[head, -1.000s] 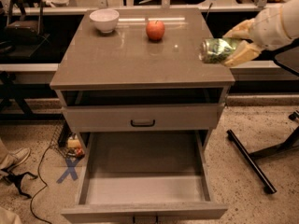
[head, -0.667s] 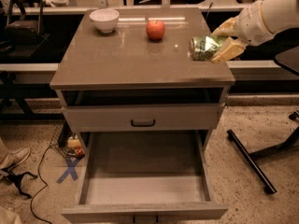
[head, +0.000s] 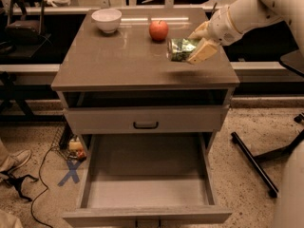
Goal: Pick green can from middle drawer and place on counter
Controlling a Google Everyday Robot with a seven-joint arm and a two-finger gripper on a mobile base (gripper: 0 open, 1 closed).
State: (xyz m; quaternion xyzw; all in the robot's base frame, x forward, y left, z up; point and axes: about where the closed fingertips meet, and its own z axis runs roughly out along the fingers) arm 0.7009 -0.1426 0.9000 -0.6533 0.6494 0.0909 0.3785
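Observation:
My gripper [head: 194,45] reaches in from the upper right and is shut on the green can [head: 179,49], held on its side just above the right part of the counter [head: 123,56]; a shadow lies under it. The can has mottled shiny green sides. The middle drawer [head: 147,177] is pulled wide open below, and its plain floor holds nothing that I can see.
A red apple [head: 158,30] stands on the counter just left of and behind the can. A white bowl [head: 106,20] sits at the back left. The top drawer [head: 145,120] is shut. A black chair base [head: 266,167] stands on the floor at right.
My gripper has carried the green can leftward from beyond the counter's right edge to above the counter's right part, closer to the apple.

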